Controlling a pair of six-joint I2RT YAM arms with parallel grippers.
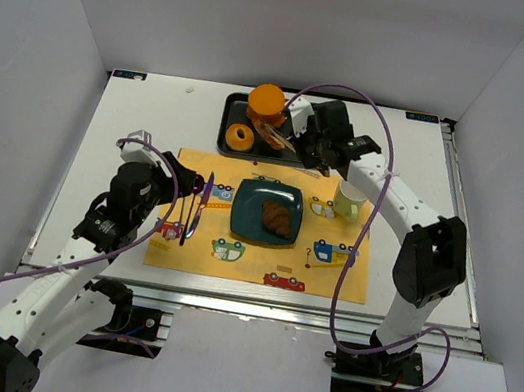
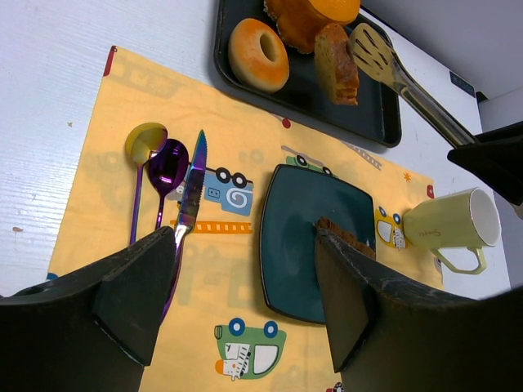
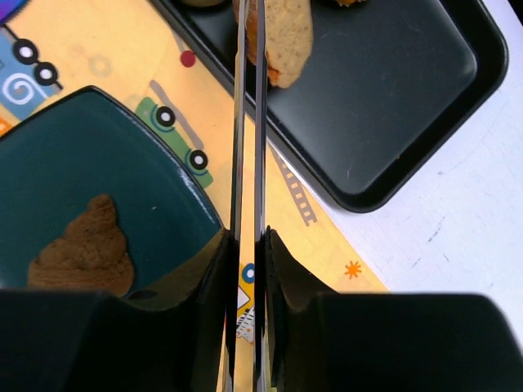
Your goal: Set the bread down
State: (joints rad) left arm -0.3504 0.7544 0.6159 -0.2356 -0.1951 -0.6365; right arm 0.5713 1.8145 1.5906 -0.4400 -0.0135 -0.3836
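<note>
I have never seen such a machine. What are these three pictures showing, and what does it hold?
Two robot arms stand at a table's edge. One picture comes from a camera above; the others come from cameras on each wrist.

On the yellow placemat lies a dark teal plate with a brown croissant-shaped roll. Beside it are cutlery and a pale mug. Behind, a black tray carries a ring doughnut and an orange cylinder.

The right gripper is shut on metal tongs, whose tips meet a bread slice over the tray. The left gripper is open and empty.
</note>
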